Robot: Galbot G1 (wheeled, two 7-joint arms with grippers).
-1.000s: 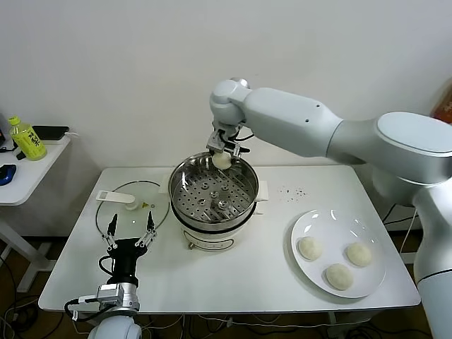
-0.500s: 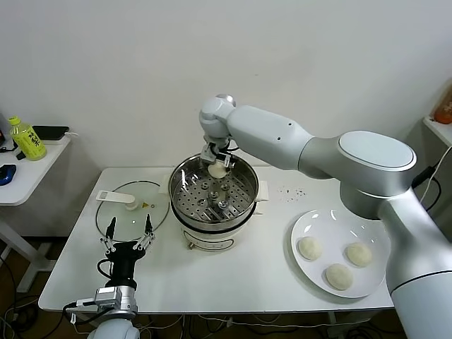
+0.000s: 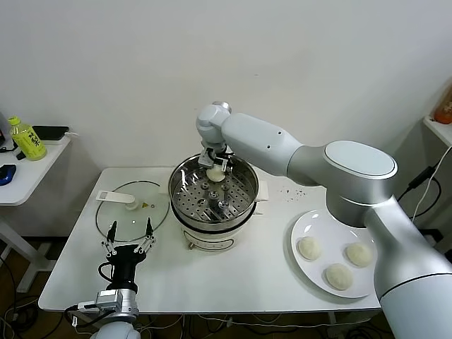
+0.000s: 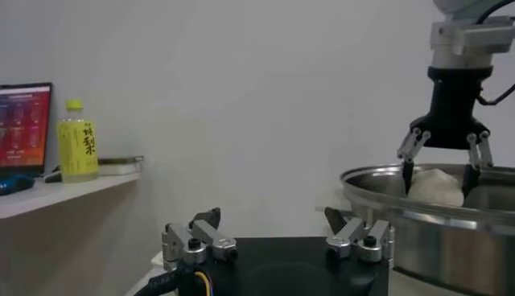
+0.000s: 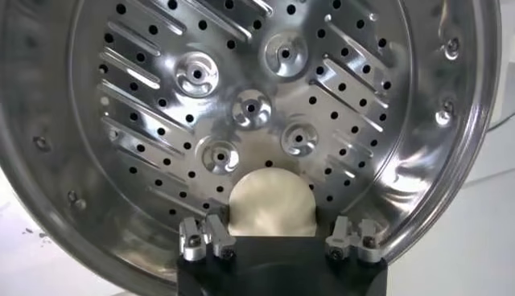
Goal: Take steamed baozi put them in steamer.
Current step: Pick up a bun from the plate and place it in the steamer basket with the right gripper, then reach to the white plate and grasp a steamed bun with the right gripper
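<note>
The steel steamer (image 3: pixel 244 206) stands mid-table, its perforated tray (image 5: pixel 241 88) bare but for one steamed baozi (image 3: pixel 215 174) resting at its far side. My right gripper (image 3: pixel 215 164) reaches down inside the steamer around that baozi (image 5: pixel 271 201). It is open: the fingers (image 5: pixel 342 233) straddle the bun, with a gap showing on one side. In the left wrist view the right gripper (image 4: pixel 444 165) hangs over the same bun (image 4: pixel 434 187). Three more baozi (image 3: pixel 309 247) (image 3: pixel 359 253) (image 3: pixel 339 276) lie on the white plate (image 3: pixel 332 216). My left gripper (image 3: pixel 129 235) (image 4: pixel 271 215) waits open and empty at the front left.
A flat glass lid (image 3: pixel 134 206) with a white handle lies left of the steamer, just beyond my left gripper. A yellow bottle (image 3: pixel 27 138) stands on a side table (image 3: pixel 28 173) at far left. The plate sits near the table's right front edge.
My right gripper came down into the steamer with the baozi and set it on the tray's far side. Its fingers have spread apart. The left arm shifted only slightly.
</note>
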